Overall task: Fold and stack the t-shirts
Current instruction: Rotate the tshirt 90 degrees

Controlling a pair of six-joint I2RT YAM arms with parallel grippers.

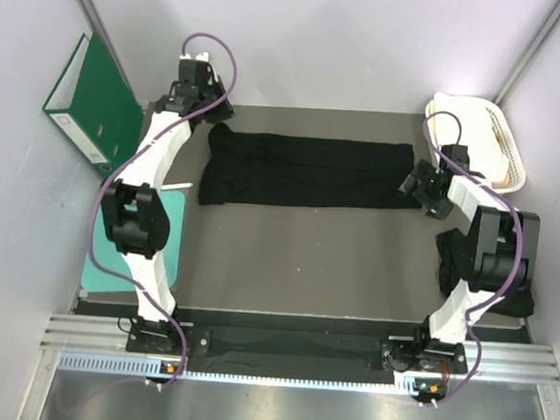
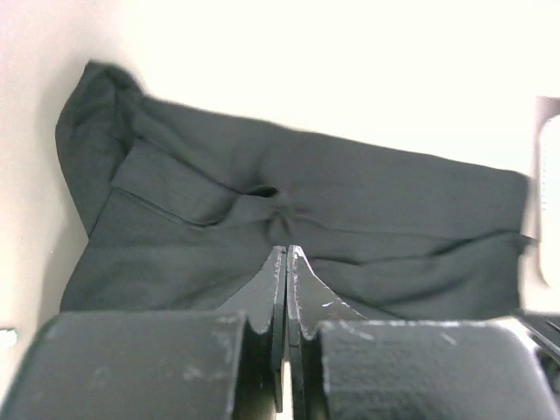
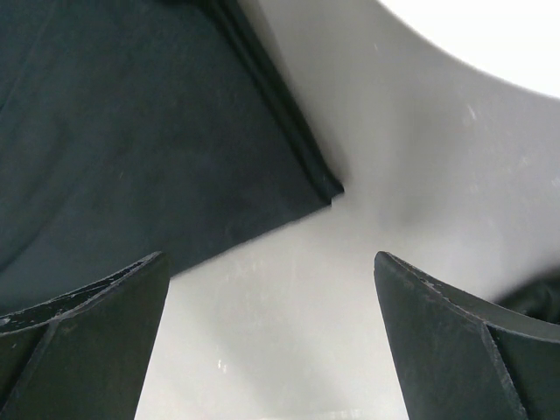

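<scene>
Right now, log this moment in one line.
t-shirt: folded strip, flat on table | left fingers: shut, by its left end | right fingers: open, at its right corner

T-shirt [image 1: 307, 171] of matt, soft black cloth; basket [image 1: 513, 145] of white plastic; table [image 1: 296, 259] smooth, matt grey

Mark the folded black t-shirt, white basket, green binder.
folded black t-shirt [image 1: 307, 171]: top external view, middle of the cloth.
white basket [image 1: 470, 101]: top external view, far rim.
green binder [image 1: 91, 101]: top external view, green cover.
</scene>
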